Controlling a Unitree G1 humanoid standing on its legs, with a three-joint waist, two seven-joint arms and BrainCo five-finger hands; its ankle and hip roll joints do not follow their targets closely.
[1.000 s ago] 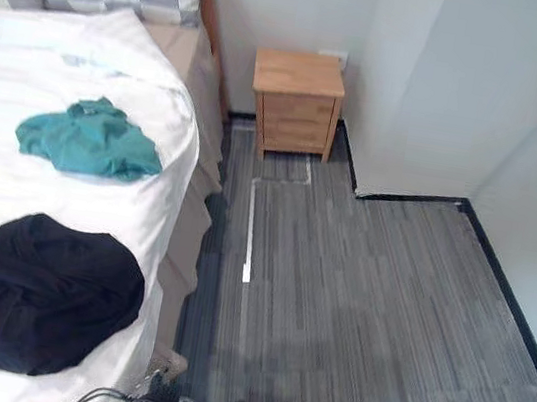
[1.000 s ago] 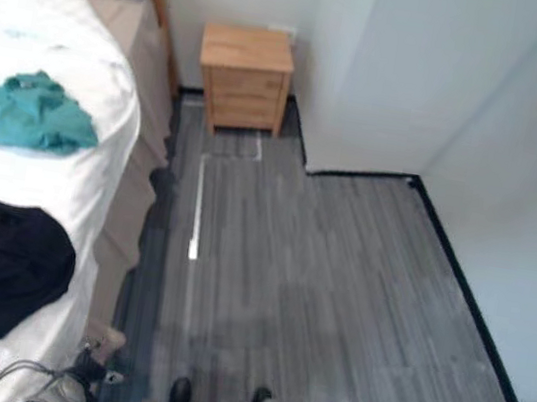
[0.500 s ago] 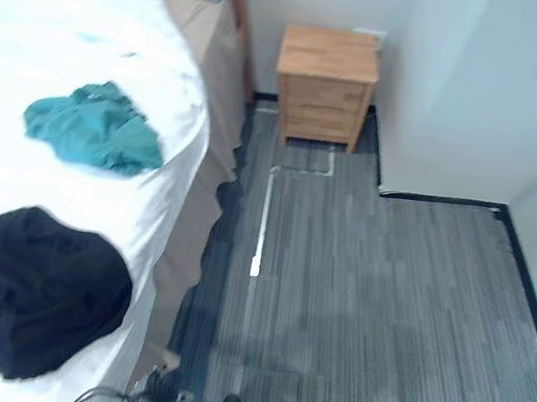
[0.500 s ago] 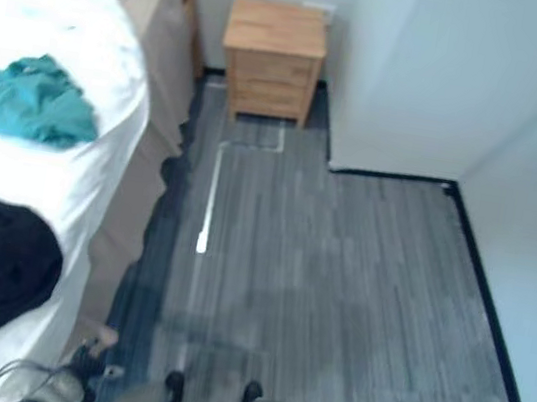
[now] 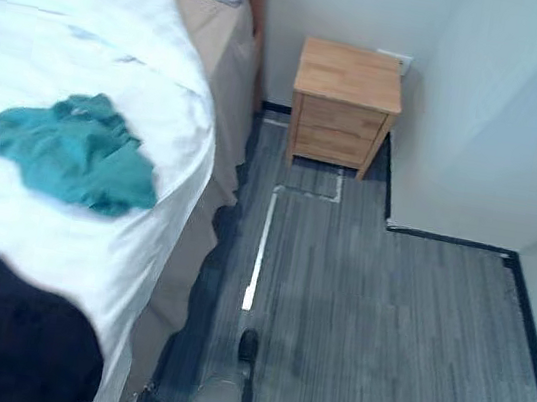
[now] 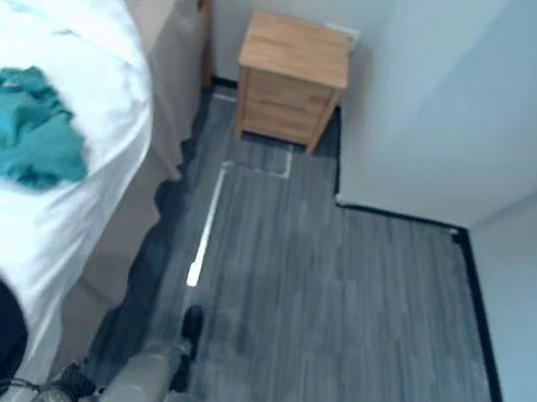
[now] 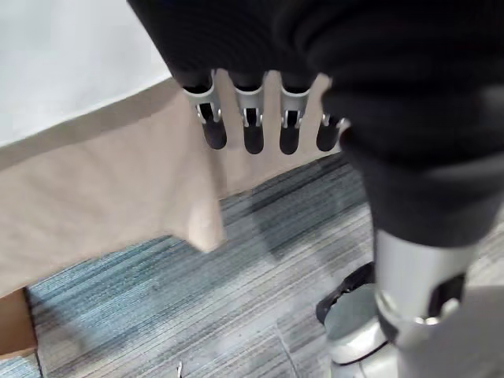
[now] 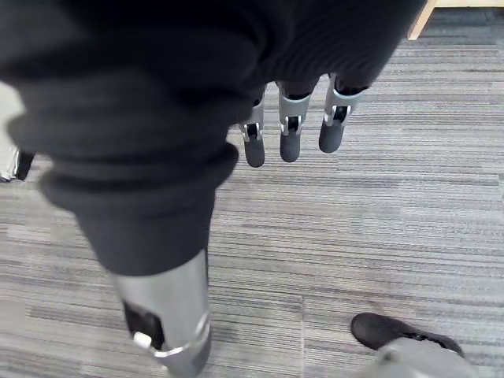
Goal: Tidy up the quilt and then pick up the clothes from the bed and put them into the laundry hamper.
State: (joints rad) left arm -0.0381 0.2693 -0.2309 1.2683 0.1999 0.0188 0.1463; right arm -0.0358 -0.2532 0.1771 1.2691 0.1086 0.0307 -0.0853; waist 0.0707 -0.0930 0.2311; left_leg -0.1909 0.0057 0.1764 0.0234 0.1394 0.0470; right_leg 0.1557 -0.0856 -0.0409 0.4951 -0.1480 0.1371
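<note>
White quilt (image 5: 63, 221) covers the bed on the left, with the teal garment (image 5: 74, 150) lying mid-bed and the black clothes (image 5: 5, 339) nearer. Left hand (image 7: 248, 126) and right hand (image 8: 291, 130) both hang with straight fingers, empty. Wooden nightstand (image 5: 344, 106) at far wall

Left hand (image 7: 248, 118): black ribbed cover over back and wrist. Silver-grey fingers (image 7: 214, 110) in a row, each with a dark slot down the middle and a rounded black tip. Thumb (image 7: 417, 283) is a ribbed black sleeve above and a smooth silver shell with dark insets below.

Right hand (image 8: 291, 126): same build. Its thumb (image 8: 165, 311) has a silver shell, a black inset and a small bright fastener.
</note>
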